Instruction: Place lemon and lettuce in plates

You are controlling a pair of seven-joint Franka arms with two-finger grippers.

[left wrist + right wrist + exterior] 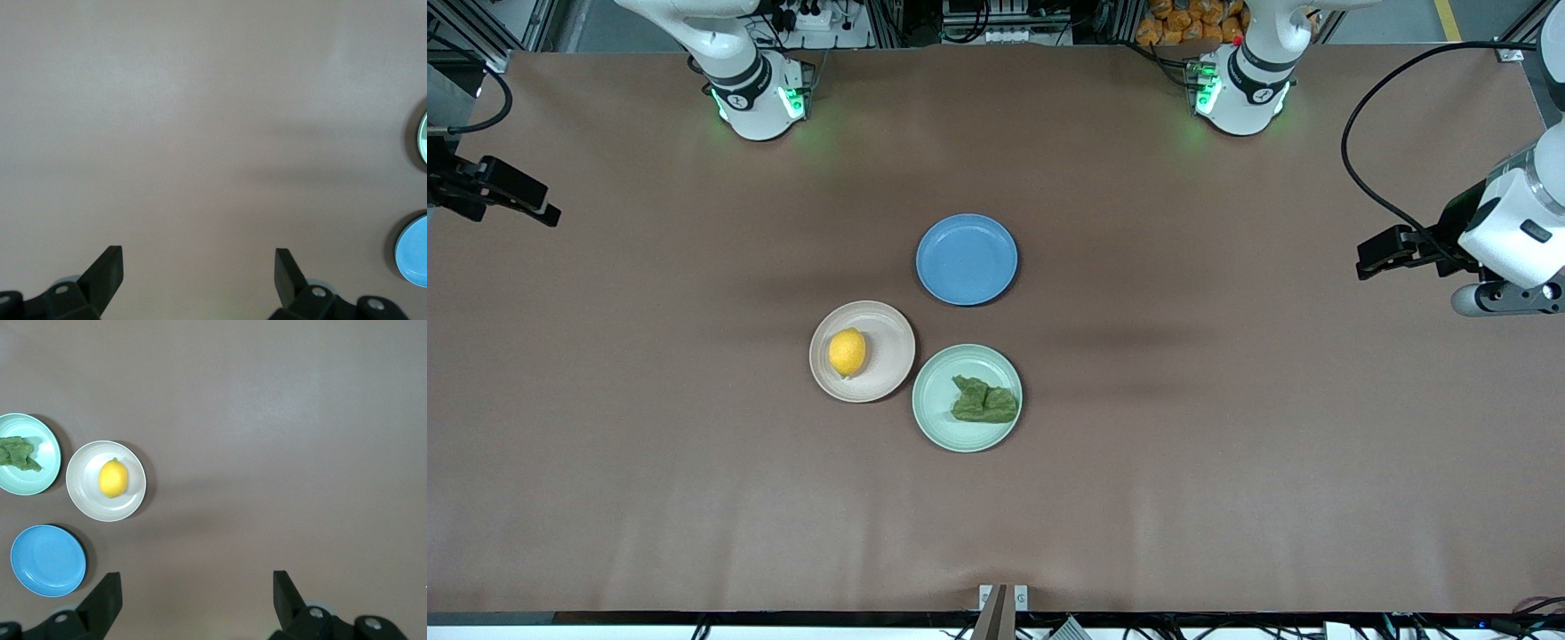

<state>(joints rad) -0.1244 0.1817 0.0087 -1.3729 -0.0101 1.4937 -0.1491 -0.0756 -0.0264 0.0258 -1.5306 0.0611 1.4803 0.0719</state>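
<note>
The yellow lemon [847, 352] lies in the beige-pink plate [887, 348]. The dark green lettuce [983, 402] lies in the mint green plate [941, 411], which is close to the beige plate and sits nearer to the front camera. The right wrist view shows the lemon [113, 479], its plate [85, 501], the lettuce [17, 452] and the mint plate [40, 477]. My left gripper [1371, 256] [198, 253] is open and empty over bare table at the left arm's end. My right gripper [534, 203] [197, 577] is open and empty over the right arm's end.
An empty blue plate [967, 259] [48, 560] sits farther from the front camera than the other two plates. The left wrist view catches the edges of the blue plate [413, 252] and the mint plate [423, 137]. Brown table cover [1227, 462] lies all around.
</note>
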